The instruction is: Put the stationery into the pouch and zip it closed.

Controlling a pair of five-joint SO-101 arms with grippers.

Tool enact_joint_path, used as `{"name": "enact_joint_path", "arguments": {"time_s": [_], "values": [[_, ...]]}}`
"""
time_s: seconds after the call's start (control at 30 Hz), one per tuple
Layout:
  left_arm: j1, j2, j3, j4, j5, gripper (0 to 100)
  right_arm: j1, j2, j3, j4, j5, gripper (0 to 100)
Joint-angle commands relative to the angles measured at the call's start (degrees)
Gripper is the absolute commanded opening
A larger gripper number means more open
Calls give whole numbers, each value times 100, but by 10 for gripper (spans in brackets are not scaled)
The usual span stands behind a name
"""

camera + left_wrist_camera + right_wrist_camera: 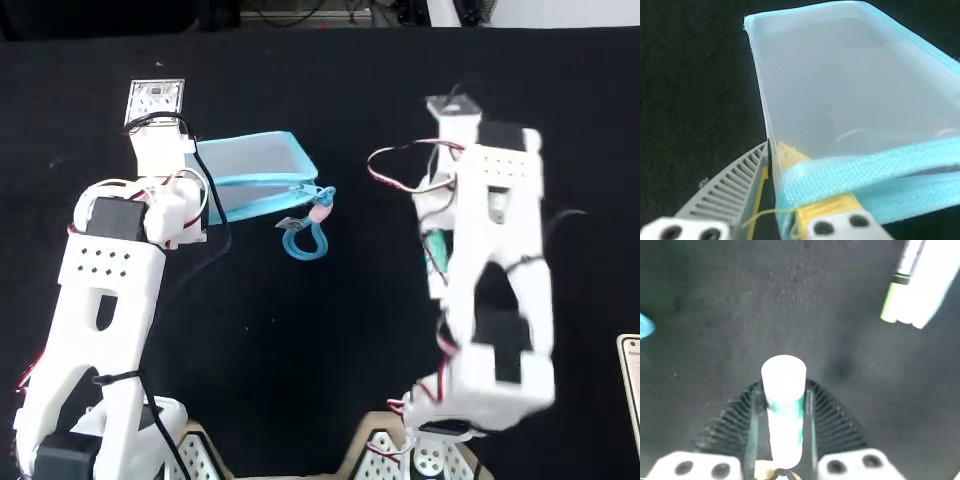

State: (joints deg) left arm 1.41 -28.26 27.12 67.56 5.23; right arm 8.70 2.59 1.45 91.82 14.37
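The left arm is stretching forward over the surface [300,380], its end effector [771,150] clenching the left end of the single translucent, blue-edged pouch [255,170], which is lying toward the far side between the arms. The right arm is standing folded, its end effector [784,390] grasping one white-and-green stick [784,375]. Loose pens [912,285] are lying together nearby, perhaps two or three.

looks like a robotics lab bench or a maker's work corner. a black cloth covers the tabletop [300,340]. a white printed arm [100,290] stands at one side and a second arm [495,290] at the other, with thin wires [395,165] looping bare past their joints. perforated base plates [385,460] sit at the near edge, and dark cables [300,12] lie beyond the far edge.
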Motion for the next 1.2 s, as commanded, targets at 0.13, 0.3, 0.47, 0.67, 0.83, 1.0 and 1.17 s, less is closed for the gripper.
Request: {"name": "enact_joint_path", "arguments": {"time_s": [0.13,0.3,0.47,0.67,0.83,1.0,1.17], "values": [[-31,62,198,105,44,30,-132,-2457,-286,123,0,11],[-31,62,207,105,44,30,-993,-3591,48,-343,-360,11],[-31,62,215,105,44,30,-2189,-4752,505,-1310,-853,11],[-31,62,215,105,44,30,-3297,-5578,2202,-3631,-870,11],[-31,62,215,123,44,30,-3956,-6149,3451,-5134,-844,11],[-31,62,224,114,44,30,-4325,-6422,4400,-6400,-844,11],[-31,62,224,132,44,30,-4325,-6413,5270,-7807,-844,11]]}}
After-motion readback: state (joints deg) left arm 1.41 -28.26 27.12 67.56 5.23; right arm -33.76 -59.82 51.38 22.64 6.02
